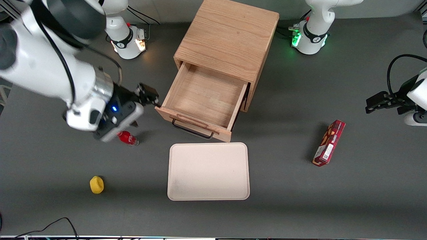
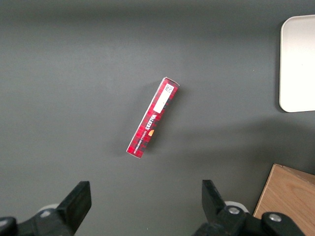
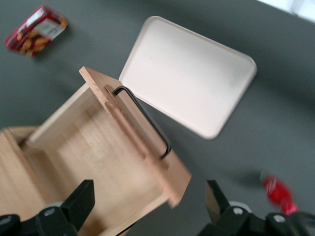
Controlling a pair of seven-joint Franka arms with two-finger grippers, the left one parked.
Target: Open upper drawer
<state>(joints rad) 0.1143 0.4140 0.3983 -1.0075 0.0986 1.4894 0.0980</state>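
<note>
One cabinet [image 1: 230, 36], one tray [image 1: 208, 171], one bottle [image 1: 127, 137], one box [image 1: 329, 143], one lemon [image 1: 96, 184]

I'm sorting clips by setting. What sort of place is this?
Probably a robotics lab tabletop: arm bases bolted to a grey table, the gripper open beside the pulled-out upper drawer, and a tray laid out as props.

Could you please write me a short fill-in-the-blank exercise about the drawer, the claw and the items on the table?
1. The upper drawer of the cabinet is pulled ___.
2. Inside, the drawer is ___.
3. The claw hangs beside the drawer's front corner, holding ___.
4. The tray lies in front of the drawer, nearer the ___ camera.

Missing words: open; empty; nothing; front
</note>
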